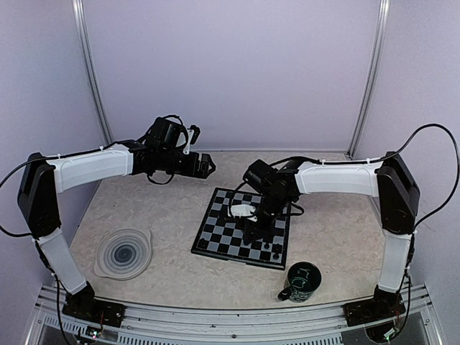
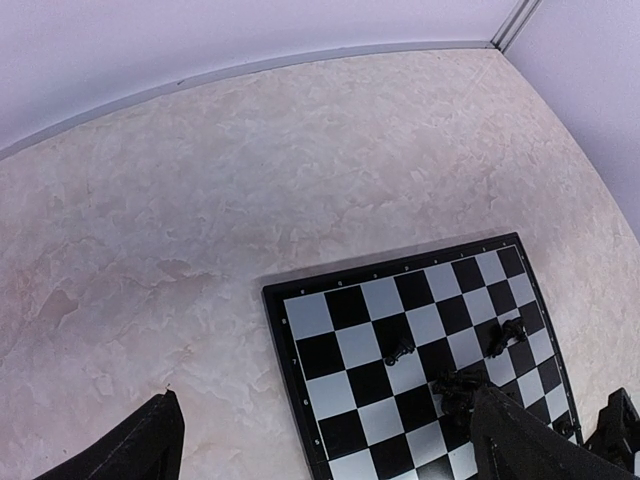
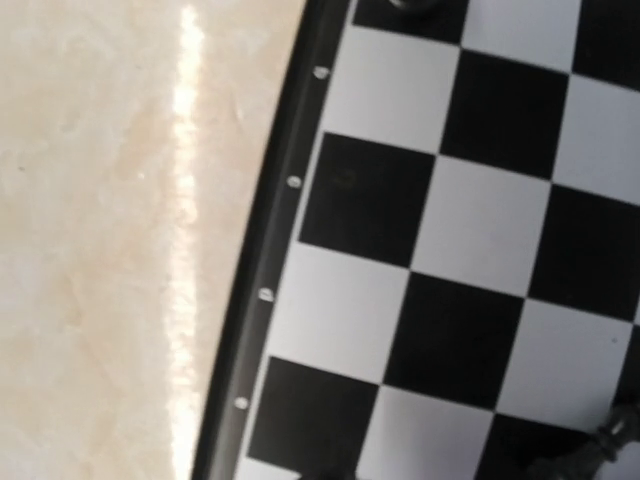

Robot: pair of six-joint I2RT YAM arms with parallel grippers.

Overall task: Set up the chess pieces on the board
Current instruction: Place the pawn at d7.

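Note:
The board (image 1: pixel 224 215) lies on the table right of centre. Small black chess pieces (image 1: pixel 270 249) stand along its near edge, and one more (image 1: pixel 203 243) sits at the near left corner. My right gripper (image 1: pixel 253 231) hangs low over the middle of the board, shut; what sits between its tips is hidden. The right wrist view shows bare table on the left and the board (image 3: pixel 460 230) on the right, with a lying piece (image 3: pixel 590 455) at the lower right. My left gripper (image 1: pixel 208 166) hovers beyond the board's far left corner, open and empty. Its fingers (image 2: pixel 140 445) frame the board (image 2: pixel 355 370) and toppled pieces (image 2: pixel 400 350).
A dark green mug (image 1: pixel 300 282) stands near the front edge, right of the board. A round grey spiral plate (image 1: pixel 123 253) lies at the front left. Pale walls close in the back and both sides.

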